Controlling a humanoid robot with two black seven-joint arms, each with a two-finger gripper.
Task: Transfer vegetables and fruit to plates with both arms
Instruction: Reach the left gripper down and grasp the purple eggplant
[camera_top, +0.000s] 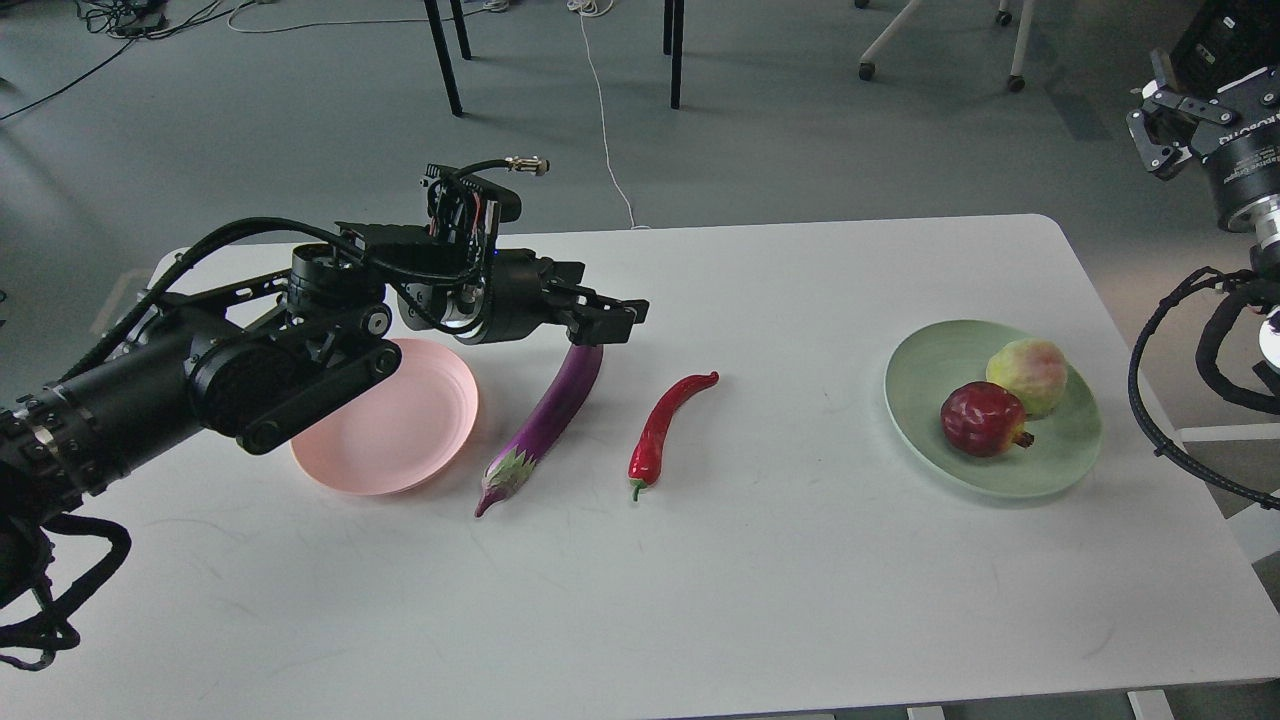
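The purple eggplant and the red chili pepper lie side by side on the white table, between the two plates. The pink plate at the left is empty and partly covered by my left arm. My left gripper is open and hovers just over the eggplant's upper end, holding nothing. The green plate at the right holds the yellow-green fruit and the dark red pomegranate, which touch each other. My right gripper is raised off the table at the far right, open and empty.
The white table has its far edge just behind my left arm. Chair and table legs and a white cable are on the grey floor beyond. Black cable loops hang beside the green plate.
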